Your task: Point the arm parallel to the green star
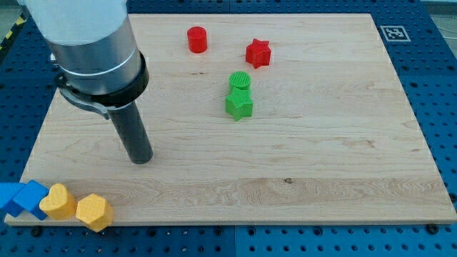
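The green star (239,106) lies on the wooden board (300,157) a little above the middle. A green cylinder (240,82) touches its top side. My tip (141,158) rests on the board at the left, well to the left of the green star and below its level. The dark rod rises from the tip up to the grey arm body at the view's top left.
A red cylinder (197,39) and a red star (258,53) lie near the board's top. At the bottom left corner sit two blue blocks (21,198), a yellow heart-like block (58,202) and a yellow hexagon (94,211).
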Controlling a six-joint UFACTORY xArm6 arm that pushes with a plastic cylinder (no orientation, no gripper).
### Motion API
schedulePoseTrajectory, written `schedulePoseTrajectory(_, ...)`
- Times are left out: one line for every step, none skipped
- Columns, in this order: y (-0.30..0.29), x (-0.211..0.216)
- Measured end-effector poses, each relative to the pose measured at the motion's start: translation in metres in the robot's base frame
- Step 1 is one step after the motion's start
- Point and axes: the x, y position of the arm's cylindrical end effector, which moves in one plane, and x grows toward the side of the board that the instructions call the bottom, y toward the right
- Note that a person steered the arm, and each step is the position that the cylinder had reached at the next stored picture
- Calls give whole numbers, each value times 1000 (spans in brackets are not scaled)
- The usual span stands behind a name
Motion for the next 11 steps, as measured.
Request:
schedulePoseTrajectory(-1,0)
schedulePoseTrajectory(-3,0)
schedulePoseTrajectory(-5,0)
schedulePoseTrajectory(-7,0)
schedulePoseTrajectory(-7,0)
schedulePoseTrajectory(-5,-5)
schedulePoseTrajectory(2,-21)
schedulePoseTrajectory(0,-41)
schedulePoseTrajectory(-6,-71)
schedulePoseTrajectory(-10,-110)
schedulePoseTrajectory(-11,-156)
